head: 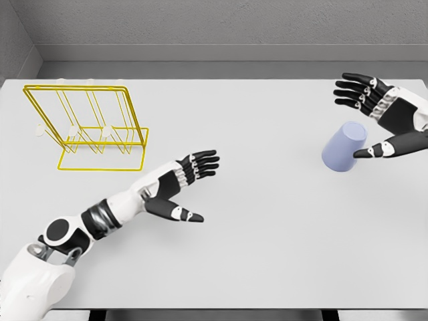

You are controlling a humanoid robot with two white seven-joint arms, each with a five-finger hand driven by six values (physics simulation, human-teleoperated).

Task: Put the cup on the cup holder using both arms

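It was a pretend test room made on a computer; a plain white table (pixel 267 254) stood by bare gray walls (pixel 200 27).

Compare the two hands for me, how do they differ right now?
The left hand reaches over the table's middle, with nothing near it; the right hand sits at the right edge, opened around the pale blue cup. The left thumb points right, away from everything; the right thumb is at the cup. Both are open, holding nothing.

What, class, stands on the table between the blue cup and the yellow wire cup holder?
Only the left hand, open, hovers over the table roughly between the cup and the cup holder. No loose object shows there. The right hand is open around the cup.
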